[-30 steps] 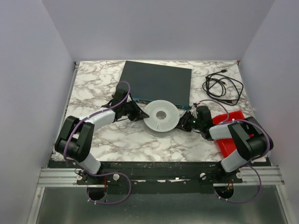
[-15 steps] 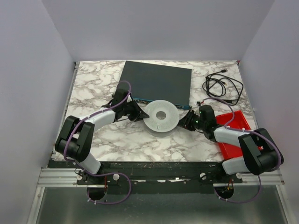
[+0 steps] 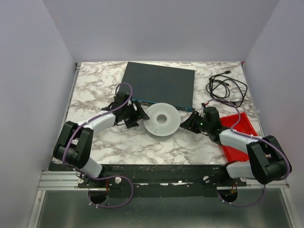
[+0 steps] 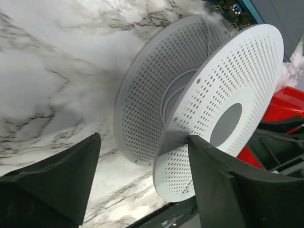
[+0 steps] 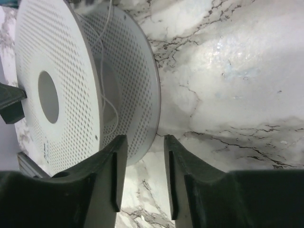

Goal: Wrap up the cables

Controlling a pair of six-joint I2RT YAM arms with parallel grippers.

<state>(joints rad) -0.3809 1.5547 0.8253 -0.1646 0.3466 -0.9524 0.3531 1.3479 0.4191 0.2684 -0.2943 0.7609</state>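
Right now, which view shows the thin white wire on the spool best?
Right wrist: the white wire hangs in loose strands between the spool flanges. Left wrist shows only faint strands there; the top view shows none.

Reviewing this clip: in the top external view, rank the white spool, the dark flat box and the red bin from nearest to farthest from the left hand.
1. The white spool: right at the fingertips of the left hand, mid-table.
2. The dark flat box: just behind, toward the back of the table.
3. The red bin: far across, at the table's right edge.
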